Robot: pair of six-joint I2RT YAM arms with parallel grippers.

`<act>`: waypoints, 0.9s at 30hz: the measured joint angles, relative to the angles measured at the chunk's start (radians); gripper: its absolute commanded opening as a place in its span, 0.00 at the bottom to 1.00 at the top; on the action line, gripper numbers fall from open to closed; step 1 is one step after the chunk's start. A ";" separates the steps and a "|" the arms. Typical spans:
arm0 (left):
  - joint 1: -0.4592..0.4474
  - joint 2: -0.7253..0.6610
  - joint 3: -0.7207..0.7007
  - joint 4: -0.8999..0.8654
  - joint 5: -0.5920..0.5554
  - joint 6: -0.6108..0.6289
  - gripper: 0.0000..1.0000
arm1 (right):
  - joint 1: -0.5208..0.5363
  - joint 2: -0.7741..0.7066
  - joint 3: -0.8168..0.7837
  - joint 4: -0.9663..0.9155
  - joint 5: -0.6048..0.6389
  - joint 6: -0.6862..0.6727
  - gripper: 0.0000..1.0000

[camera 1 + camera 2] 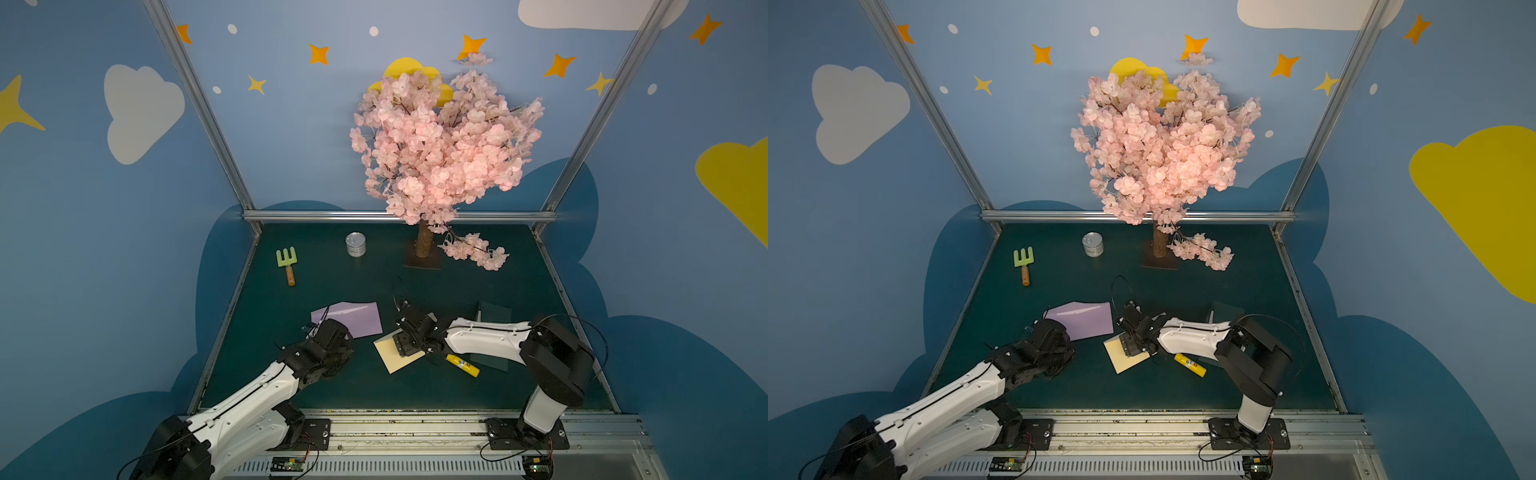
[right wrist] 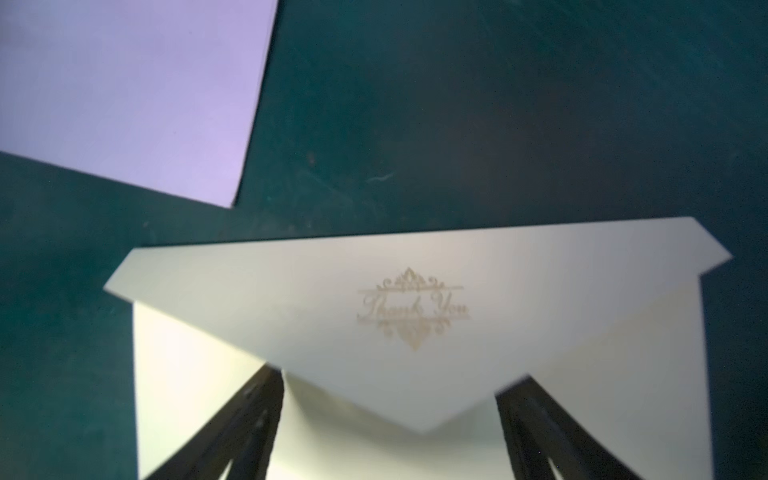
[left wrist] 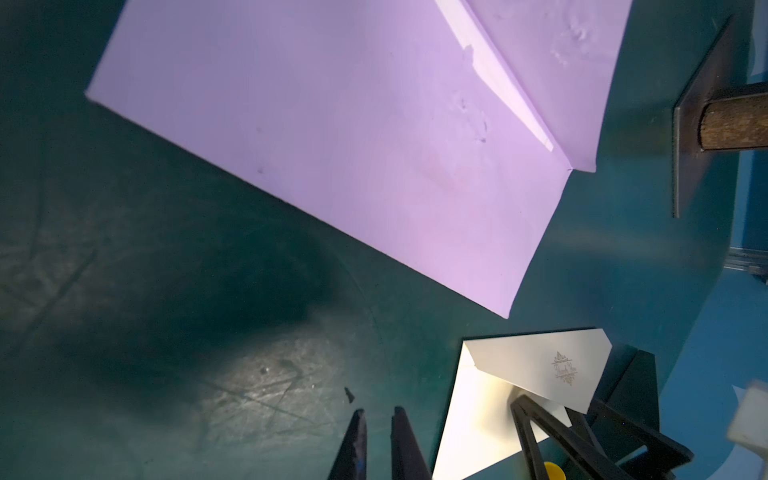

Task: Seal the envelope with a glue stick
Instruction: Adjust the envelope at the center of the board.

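A cream envelope [image 1: 390,360] [image 1: 1119,362] lies on the green mat, its "Thank You" flap [image 2: 415,270] raised off the body. My right gripper [image 2: 399,376] [image 1: 405,345] is open, with one finger on each side of the flap's tip, which rests over them. The yellow glue stick [image 1: 462,365] [image 1: 1190,365] lies flat on the mat beside the right arm, untouched. My left gripper [image 3: 380,411] is slightly open and empty, low over bare mat between the cream envelope [image 3: 478,415] and a purple envelope [image 3: 353,145].
The purple envelope [image 1: 357,318] lies with its flap open behind the left wrist. Dark green cards [image 1: 493,315] lie under the right arm. A blossom tree [image 1: 444,137], a tin can [image 1: 355,244] and a green hand rake [image 1: 286,262] stand farther back.
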 measured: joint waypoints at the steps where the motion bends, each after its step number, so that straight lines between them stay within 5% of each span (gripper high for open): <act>1: 0.000 0.004 0.000 0.002 0.007 0.008 0.16 | 0.000 -0.039 0.000 -0.020 -0.005 -0.005 0.83; 7: -0.003 0.031 0.022 0.010 0.036 0.061 0.19 | -0.037 -0.264 0.039 -0.172 -0.010 0.029 0.85; 16: -0.003 0.044 0.033 0.051 0.045 0.107 0.19 | -0.161 -0.445 -0.008 -0.462 0.211 0.319 0.81; 27: 0.023 0.083 0.030 0.116 0.073 0.144 0.19 | -0.283 -0.315 -0.110 -0.526 0.157 0.542 0.66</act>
